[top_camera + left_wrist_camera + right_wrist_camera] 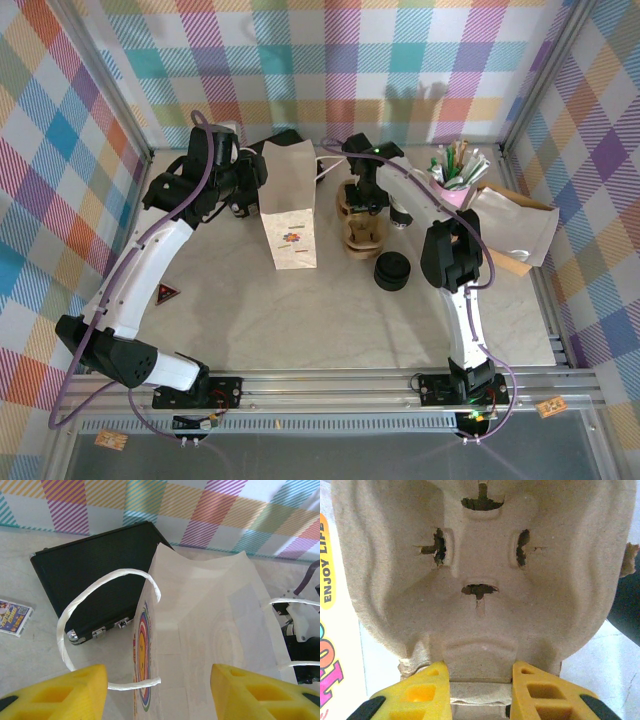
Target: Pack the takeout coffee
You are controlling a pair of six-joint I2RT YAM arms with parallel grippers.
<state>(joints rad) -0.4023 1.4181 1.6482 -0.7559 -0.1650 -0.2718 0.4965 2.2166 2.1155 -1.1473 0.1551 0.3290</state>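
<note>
Right pincer (480,675) of mine pinches the pulp cup tray (480,570) by its middle strip: probably light, stiff, easily crushed.

Pale marbled bench (300,330). Just ahead of the left hand (157,675), upright: white printed paper bag (200,630); beyond it, a flat black case (95,575); to that hand's left, a small printed card (12,617). Pinched in the right hand (480,672): pulp cup carrier (480,570), contact with the bench unclear. On the near side of that hand, stacked black lids (392,270); to its right, a pink cup of sticks (455,185) and a second paper bag (515,235) lying flat.
</note>
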